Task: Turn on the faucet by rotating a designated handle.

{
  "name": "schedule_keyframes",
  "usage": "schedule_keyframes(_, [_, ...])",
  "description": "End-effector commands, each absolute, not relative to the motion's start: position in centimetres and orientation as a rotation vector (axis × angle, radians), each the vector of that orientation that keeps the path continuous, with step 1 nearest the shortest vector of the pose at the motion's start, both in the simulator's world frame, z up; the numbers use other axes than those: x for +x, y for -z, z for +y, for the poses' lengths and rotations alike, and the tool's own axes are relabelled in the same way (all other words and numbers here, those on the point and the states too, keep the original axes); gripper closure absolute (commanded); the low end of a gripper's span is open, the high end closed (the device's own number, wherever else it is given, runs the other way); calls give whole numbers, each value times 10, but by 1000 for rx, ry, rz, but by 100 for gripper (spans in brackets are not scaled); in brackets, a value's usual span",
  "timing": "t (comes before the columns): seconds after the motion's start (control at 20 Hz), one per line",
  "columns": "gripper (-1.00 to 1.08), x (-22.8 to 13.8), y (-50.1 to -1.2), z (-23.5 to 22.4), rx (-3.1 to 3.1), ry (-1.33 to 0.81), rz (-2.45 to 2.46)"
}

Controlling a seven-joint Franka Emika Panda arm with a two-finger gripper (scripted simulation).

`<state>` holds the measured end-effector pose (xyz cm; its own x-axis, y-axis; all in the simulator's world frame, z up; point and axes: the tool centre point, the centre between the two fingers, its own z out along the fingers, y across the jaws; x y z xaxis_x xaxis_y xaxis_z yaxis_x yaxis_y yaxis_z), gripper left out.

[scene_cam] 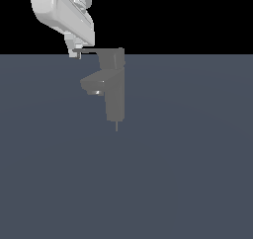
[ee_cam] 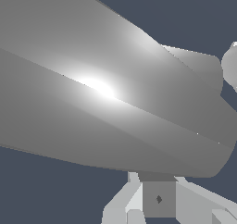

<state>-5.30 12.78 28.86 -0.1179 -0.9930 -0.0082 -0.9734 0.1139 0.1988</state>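
Up near the far edge of the flat blue-grey floor (scene_cam: 188,183) stands the small grey metal faucet (scene_cam: 114,97), with its thin flat grey lever handle (scene_cam: 96,50) sticking out toward the exterior view's left, above the stubby spout (scene_cam: 92,84). The white robot gripper (scene_cam: 75,53) sits right at the lever's tip, probably because that's where pushing gives the most turn. Whether the jaws are open or pinching, I honestly can't tell; the wrist view is mostly a huge grey blur.

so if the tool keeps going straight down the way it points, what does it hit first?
The handle: the tool sits at the lever's tip, on the exterior view's left of the faucet. Whether it already touches can't be told. Past the tip, only the floor lies below.
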Motion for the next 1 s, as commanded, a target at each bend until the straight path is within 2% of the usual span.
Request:
schedule_keyframes(0.0, [108,-59,-292,121,1993,230,-2251])
schedule_keyframes(0.55, [108,-82,-294,114,2005,237,-2236])
schedule_keyframes(0.95, [108,-88,-295,71,2002,234,-2240])
